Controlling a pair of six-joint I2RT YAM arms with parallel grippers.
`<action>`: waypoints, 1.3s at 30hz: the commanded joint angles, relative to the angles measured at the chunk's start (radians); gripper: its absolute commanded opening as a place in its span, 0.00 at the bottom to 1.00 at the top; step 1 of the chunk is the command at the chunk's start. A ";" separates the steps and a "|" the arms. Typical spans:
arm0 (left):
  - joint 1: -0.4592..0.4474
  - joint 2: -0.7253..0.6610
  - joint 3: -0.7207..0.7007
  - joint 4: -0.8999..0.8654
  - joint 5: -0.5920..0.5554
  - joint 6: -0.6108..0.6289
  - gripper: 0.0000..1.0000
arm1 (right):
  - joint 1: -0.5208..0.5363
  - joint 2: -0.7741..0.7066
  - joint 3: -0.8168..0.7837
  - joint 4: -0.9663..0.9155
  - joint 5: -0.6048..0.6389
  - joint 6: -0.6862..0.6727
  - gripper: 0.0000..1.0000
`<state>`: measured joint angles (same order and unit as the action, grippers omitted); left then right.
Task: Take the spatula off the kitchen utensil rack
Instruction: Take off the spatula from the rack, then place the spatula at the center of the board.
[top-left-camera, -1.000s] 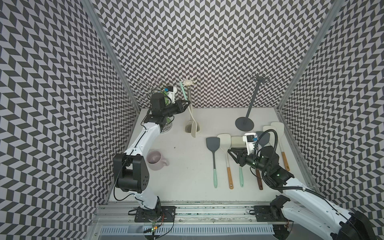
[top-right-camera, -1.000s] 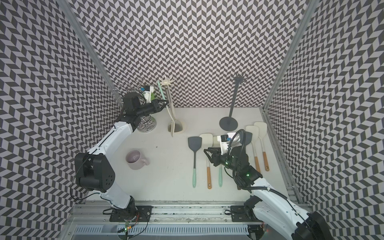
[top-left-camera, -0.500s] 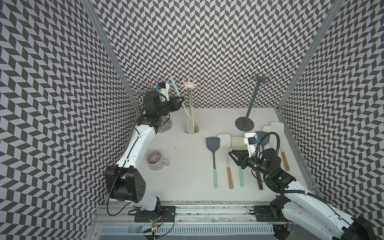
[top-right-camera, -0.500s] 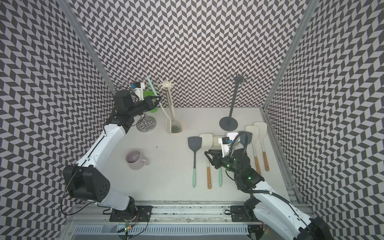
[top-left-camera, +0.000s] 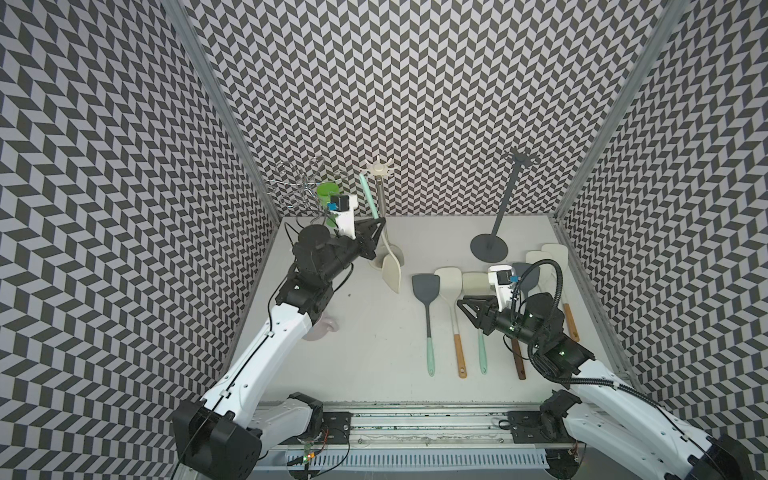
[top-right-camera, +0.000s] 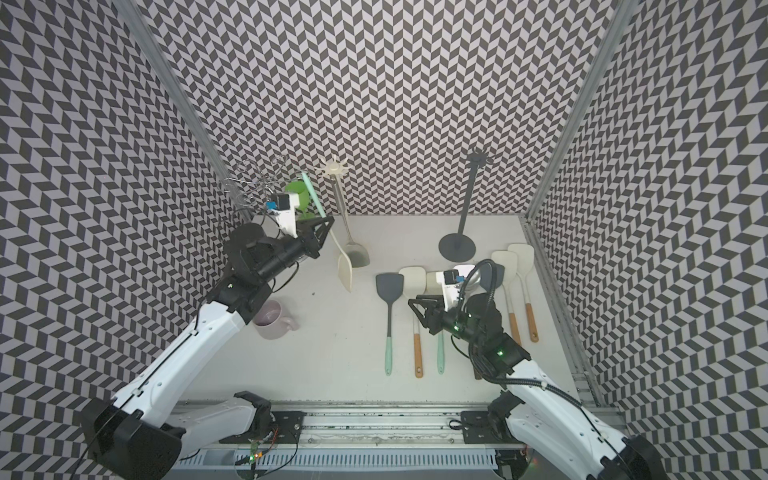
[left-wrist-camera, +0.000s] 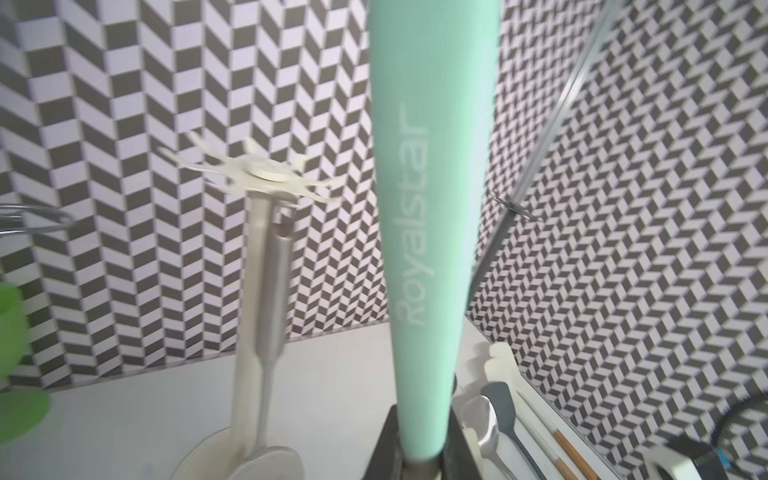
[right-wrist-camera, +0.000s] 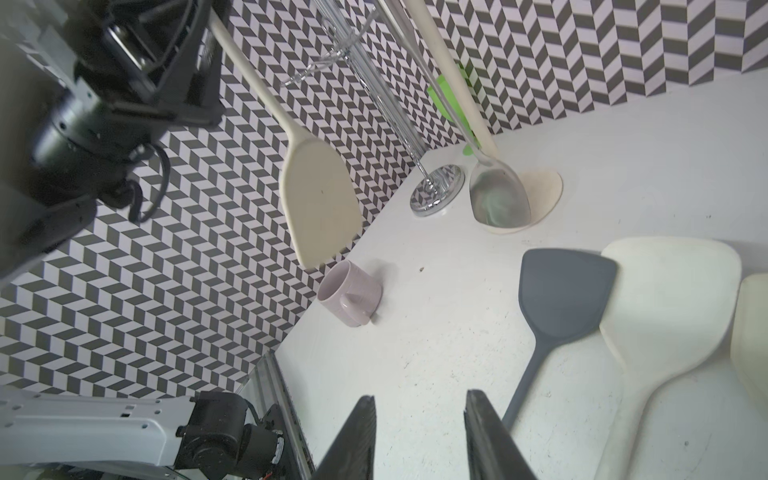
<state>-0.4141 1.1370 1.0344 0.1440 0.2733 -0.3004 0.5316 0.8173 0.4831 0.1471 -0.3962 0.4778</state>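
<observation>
Spatula (top-left-camera: 392, 272) with the mint handle and cream blade is pinched tight in the left gripper (top-left-camera: 374, 227), low on the handle. I think it is off the kitchen utensil rack (top-left-camera: 380, 169) now. The handle tip sits just beside the rack's star top, not on a hook, and the blade hangs down near the rack's foot. The right gripper (right-wrist-camera: 419, 401) has its 2 fingers apart with nothing between them. It hangs over the table (right-wrist-camera: 415, 332), near a gray spatula (right-wrist-camera: 567, 286) that lies there.

What could go wrong? The handle tip is close to the star arms. If the arm swings that way it could snag 1 of them, and the rack might tip. The blade hangs near the metal spoon (right-wrist-camera: 496, 195) on the rack and could knock it. The handle looks smooth, so it might slide in the grip.

The left wrist view shows the gap between the handle and the star top, and the word Royalstar on the handle. The top views are too far away for that. The right wrist view shows the blade up in the air, off the table, and the whole pink mug (right-wrist-camera: 351, 297). In a top view the left arm half hides that mug.
</observation>
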 joint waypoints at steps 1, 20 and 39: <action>-0.062 0.001 -0.094 0.185 -0.121 0.130 0.00 | -0.005 -0.010 0.088 0.003 0.014 -0.044 0.37; -0.519 0.284 -0.158 0.296 -0.558 0.654 0.00 | -0.003 0.039 0.332 -0.005 -0.041 -0.120 0.38; -0.565 0.293 -0.171 0.327 -0.591 0.675 0.00 | -0.001 0.178 0.391 -0.065 0.038 -0.053 0.34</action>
<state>-0.9684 1.4460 0.8474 0.4076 -0.3195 0.3653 0.5320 0.9920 0.8433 0.0795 -0.3889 0.4160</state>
